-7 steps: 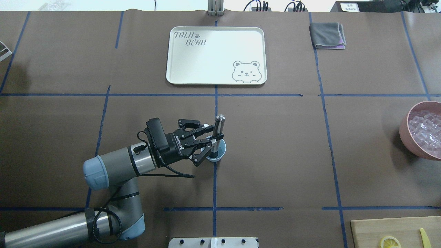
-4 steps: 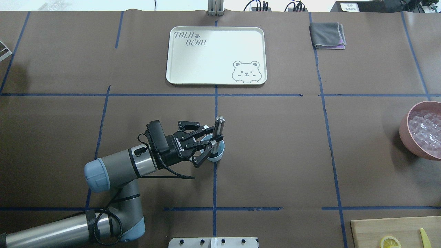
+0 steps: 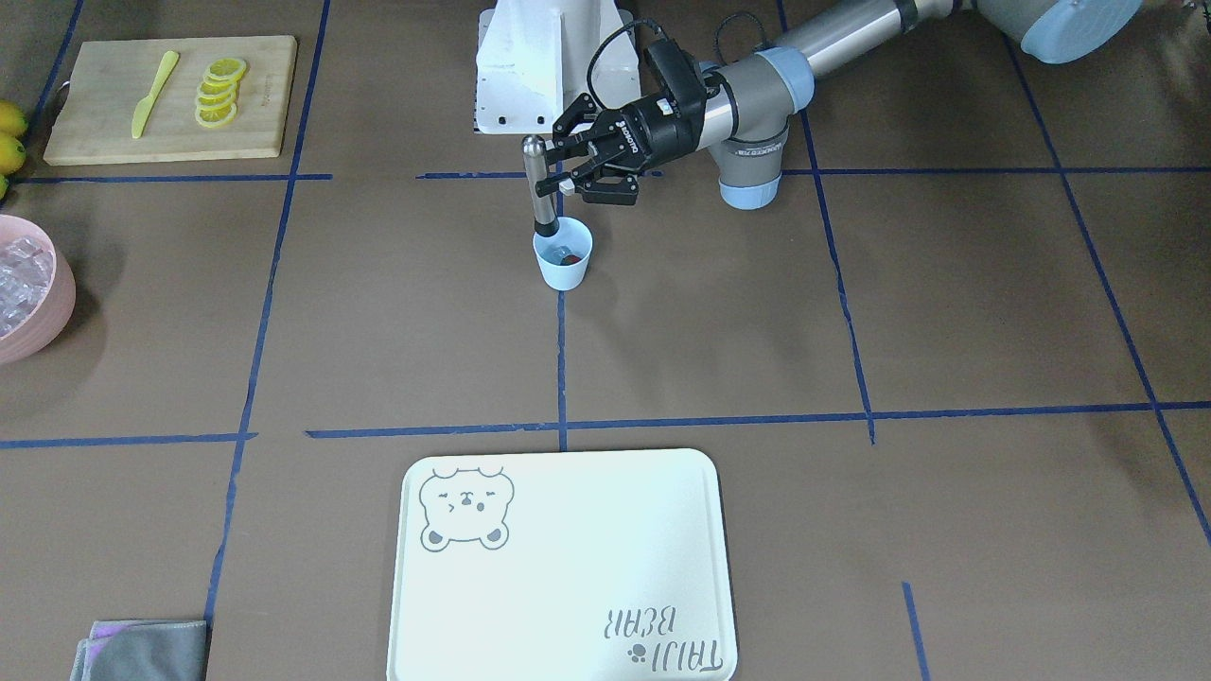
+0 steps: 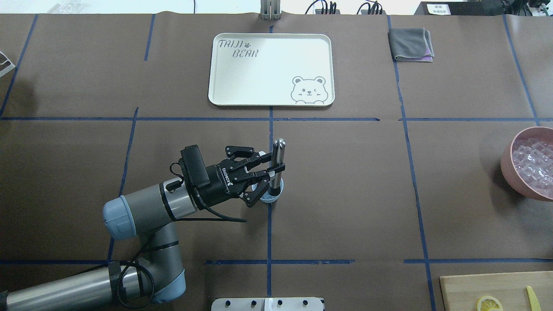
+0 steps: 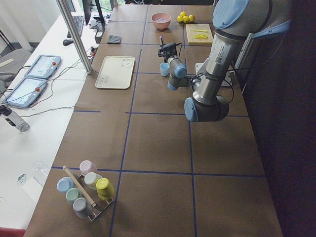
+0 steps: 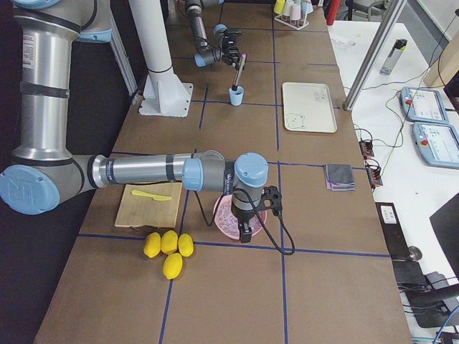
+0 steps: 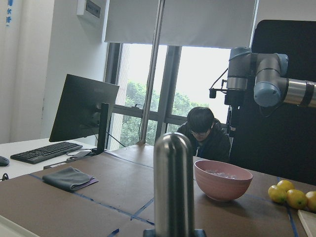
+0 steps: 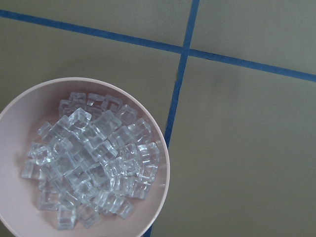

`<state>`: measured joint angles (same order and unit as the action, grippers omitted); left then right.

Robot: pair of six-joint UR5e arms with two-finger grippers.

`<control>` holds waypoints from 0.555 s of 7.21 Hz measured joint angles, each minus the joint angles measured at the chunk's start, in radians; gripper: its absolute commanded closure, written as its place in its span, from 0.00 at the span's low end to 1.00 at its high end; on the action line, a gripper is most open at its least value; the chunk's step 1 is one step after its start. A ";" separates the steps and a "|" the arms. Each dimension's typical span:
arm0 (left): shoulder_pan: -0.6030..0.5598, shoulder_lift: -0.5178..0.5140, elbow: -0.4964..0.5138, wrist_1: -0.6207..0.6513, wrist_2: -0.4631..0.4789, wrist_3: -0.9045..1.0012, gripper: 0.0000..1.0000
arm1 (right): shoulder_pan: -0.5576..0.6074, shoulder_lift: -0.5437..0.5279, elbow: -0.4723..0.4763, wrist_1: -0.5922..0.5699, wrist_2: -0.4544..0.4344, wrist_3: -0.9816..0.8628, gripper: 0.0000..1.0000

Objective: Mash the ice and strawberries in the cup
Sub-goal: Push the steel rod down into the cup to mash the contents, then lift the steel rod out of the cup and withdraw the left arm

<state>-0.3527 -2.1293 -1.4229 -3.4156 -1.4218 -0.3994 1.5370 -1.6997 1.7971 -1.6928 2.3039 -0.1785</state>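
Observation:
The pale-blue cup (image 3: 562,263) stands near the table's middle, on a blue tape line. Inside it shows something red, the strawberries (image 3: 570,258); ice in the cup I cannot make out. A steel muddler (image 4: 277,162) stands upright with its lower end in the cup (image 4: 274,193). My left gripper (image 4: 272,166) is shut on the muddler's shaft from the side. Ice (image 8: 89,158) fills the pink bowl (image 4: 506,163) at the table's right edge. My right gripper (image 6: 244,226) hangs over that bowl; whether it is open or shut I cannot tell.
A white bear tray (image 4: 271,69) lies at the far middle, a grey cloth (image 4: 410,44) to its right. Near my right side a cutting board (image 3: 170,118) carries lemon slices (image 3: 218,90) and a yellow knife (image 3: 151,95); whole lemons (image 6: 168,247) lie beside it. A person (image 7: 202,133) sits beyond the table.
My left gripper dipped a little with the muddler, then rose; the muddler's top now stands higher over the cup than before. The cup has stayed in place.

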 measured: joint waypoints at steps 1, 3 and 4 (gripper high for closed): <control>-0.020 0.016 -0.063 0.084 -0.004 -0.022 1.00 | 0.000 0.000 0.000 0.000 0.000 0.000 0.01; -0.039 0.041 -0.246 0.377 -0.006 -0.037 1.00 | 0.000 0.000 -0.001 0.001 0.000 0.001 0.01; -0.048 0.045 -0.330 0.542 -0.006 -0.038 1.00 | 0.000 0.000 -0.001 0.001 0.000 0.001 0.01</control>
<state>-0.4004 -2.0844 -1.7528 -2.8733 -1.4280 -0.4376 1.5370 -1.6997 1.7964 -1.6920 2.3040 -0.1779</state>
